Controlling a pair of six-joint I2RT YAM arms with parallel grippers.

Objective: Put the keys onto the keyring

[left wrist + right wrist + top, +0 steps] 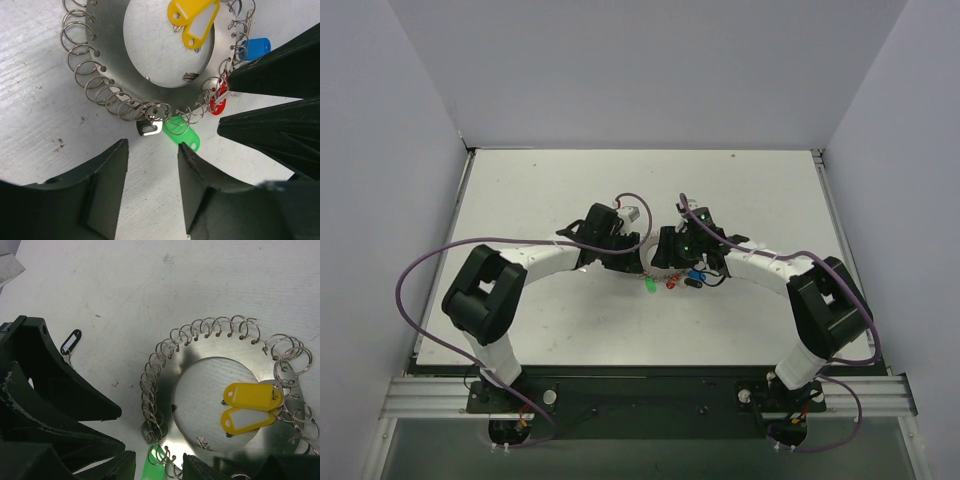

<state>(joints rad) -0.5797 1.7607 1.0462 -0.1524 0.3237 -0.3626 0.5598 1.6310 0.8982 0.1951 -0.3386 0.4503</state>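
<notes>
With the keyring [112,50] lying flat on the desk [40,125], the green key [182,134] is pointing outward from its near rim toward the gap between the left fingers [105,190], which are standing apart, while the right fingers [270,80], also apart, are sitting just beside the red key [218,104].

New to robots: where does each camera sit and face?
Top external: high behind the left arm and right arm, both showing, looking down on the table.
Left wrist: on the left arm, facing down at the keyring; left gripper shows.
Right wrist: same, from the right arm; right gripper shows.
Wrist views share the yellow keys.
</notes>
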